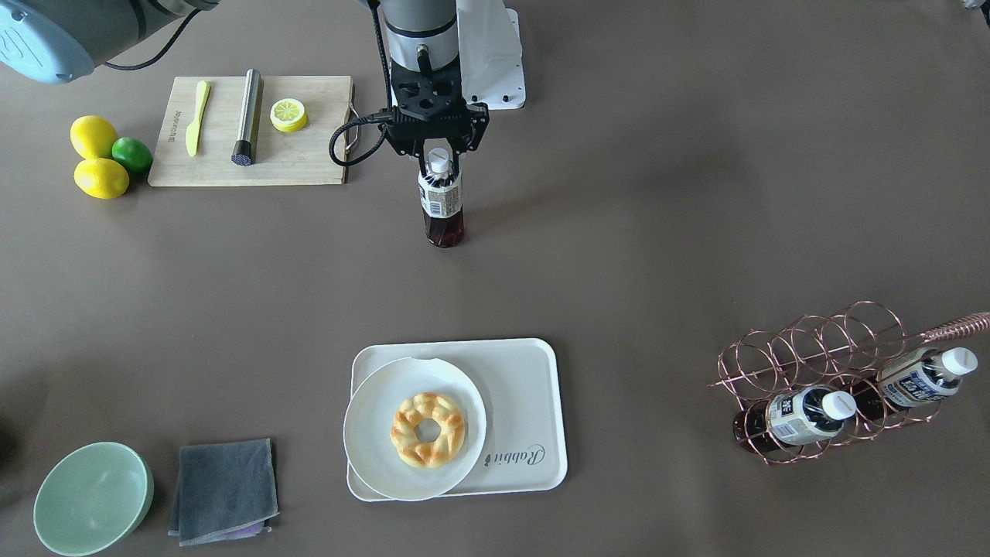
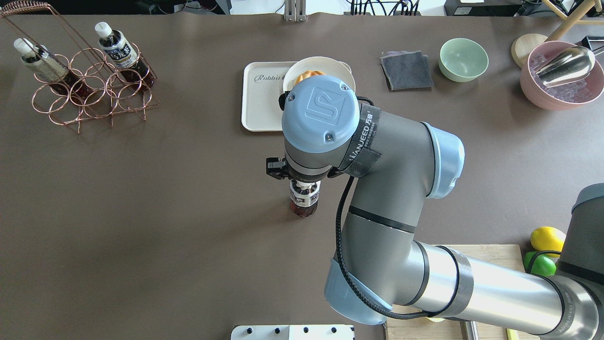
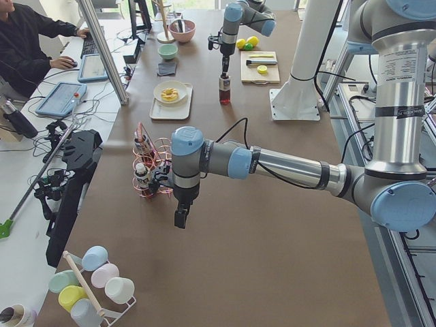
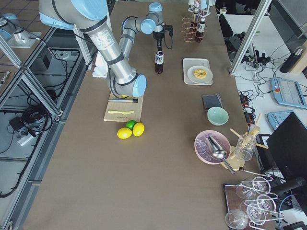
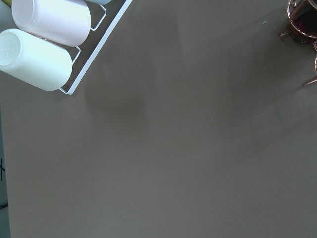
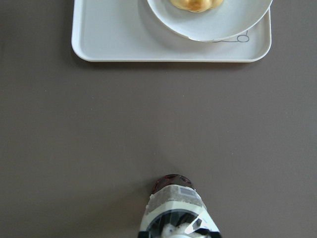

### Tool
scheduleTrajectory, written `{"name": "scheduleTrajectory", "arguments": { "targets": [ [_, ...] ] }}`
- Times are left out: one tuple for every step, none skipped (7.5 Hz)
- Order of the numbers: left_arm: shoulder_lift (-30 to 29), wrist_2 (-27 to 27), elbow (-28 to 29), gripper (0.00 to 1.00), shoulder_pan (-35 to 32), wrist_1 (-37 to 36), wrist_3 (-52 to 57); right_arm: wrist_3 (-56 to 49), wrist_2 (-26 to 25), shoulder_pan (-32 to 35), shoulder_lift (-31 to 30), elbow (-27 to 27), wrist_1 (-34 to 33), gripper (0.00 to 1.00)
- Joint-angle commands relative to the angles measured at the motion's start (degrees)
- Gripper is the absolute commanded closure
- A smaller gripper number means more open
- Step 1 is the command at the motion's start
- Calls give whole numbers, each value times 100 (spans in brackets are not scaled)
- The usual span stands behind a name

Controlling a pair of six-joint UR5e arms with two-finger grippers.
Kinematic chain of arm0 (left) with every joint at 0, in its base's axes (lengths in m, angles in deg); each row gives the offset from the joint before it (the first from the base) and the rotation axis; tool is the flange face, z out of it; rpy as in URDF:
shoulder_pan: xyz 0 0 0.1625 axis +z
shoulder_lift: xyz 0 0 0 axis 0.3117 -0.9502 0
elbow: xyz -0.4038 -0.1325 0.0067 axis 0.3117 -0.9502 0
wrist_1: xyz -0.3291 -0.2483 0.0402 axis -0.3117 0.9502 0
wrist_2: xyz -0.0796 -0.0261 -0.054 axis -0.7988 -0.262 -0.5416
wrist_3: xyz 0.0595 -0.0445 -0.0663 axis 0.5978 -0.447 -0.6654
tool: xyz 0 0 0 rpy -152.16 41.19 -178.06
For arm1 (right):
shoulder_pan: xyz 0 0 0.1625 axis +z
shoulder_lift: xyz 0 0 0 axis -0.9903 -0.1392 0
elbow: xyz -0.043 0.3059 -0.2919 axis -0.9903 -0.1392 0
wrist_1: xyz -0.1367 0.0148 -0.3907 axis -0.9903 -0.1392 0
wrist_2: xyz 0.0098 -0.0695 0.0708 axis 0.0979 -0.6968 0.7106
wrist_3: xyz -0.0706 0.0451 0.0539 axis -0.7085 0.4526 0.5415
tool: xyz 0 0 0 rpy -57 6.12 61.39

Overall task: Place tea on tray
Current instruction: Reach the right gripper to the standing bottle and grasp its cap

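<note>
Bright, even light; soft shadows; sharp.

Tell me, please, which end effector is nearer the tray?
Right. The right end effector, gripping the tea, hangs a gap short of the tray; the left end effector hangs beyond the wire rack.

Six cameras ring the right gripper (image 1: 438,158): four fixed, two wrist-borne.
The front camera looks steeply down from across the table (image 1: 657,232), the overhead one from behind the gripper. Both share the tea (image 1: 442,203) beneath it and the tray (image 1: 530,387) ahead of it. Two end cameras look along the table from afar. The right wrist camera, close above, shares tea and tray; the left wrist's looks down on cups (image 5: 49,22), well away.
</note>
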Motion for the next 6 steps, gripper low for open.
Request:
{"name": "scheduleTrajectory", "arguments": {
  "targets": [
    [-49,-8,-6,2,0,-9,0,-7,-7,26,-12,67,-15,100],
    [-66,-8,-6,2,0,-9,0,-8,37,139,40,111,-41,100],
    [-84,-8,-14,2,0,-9,0,-16,64,297,110,102,-41,100],
    [-93,-17,-14,2,0,-9,0,-42,125,473,337,-28,-171,100],
    [-127,-78,-6,2,0,-9,0,-243,412,805,827,-491,-277,100],
    [-128,-87,-6,2,0,-17,0,-445,642,1043,1336,-1252,-261,100]
  ]
}}
